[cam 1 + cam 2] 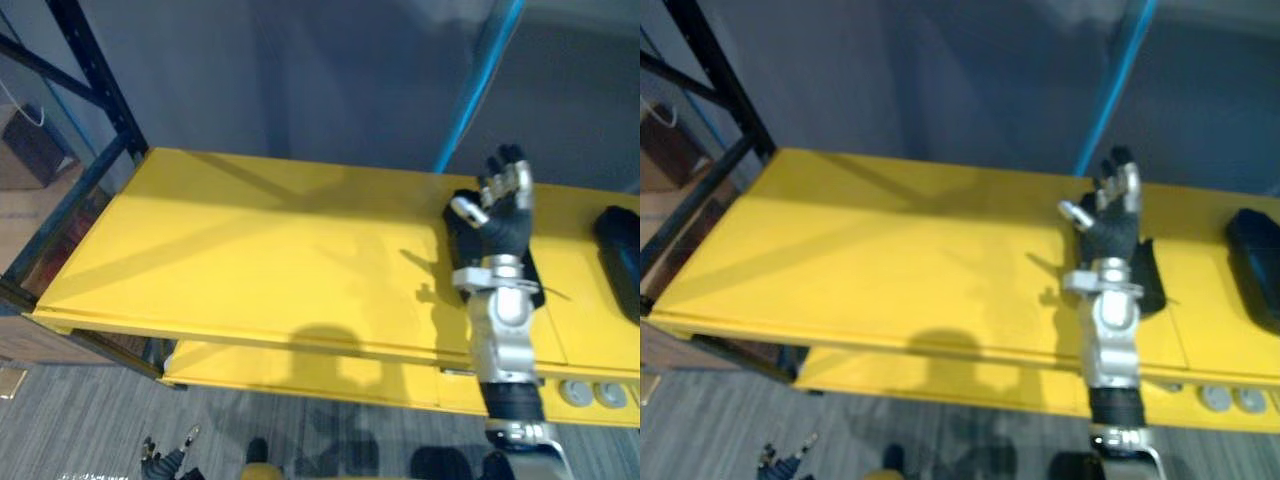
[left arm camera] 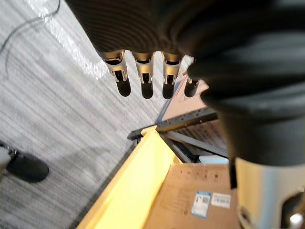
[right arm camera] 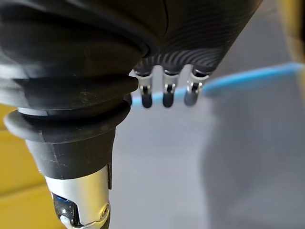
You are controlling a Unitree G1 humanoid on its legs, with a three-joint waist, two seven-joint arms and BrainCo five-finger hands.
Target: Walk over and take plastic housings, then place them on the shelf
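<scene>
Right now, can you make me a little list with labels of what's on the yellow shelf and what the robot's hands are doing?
shelf: yellow shelf, mostly bare
right hand: right hand open, fingers straight, over the shelf, holding nothing
first part: black housing lying on the shelf under the right hand; touching or not, cannot tell
second part: second black housing on the shelf, further right
left hand: left hand open, hanging low over the grey floor, holding nothing
below: cardboard box under the shelf
</scene>
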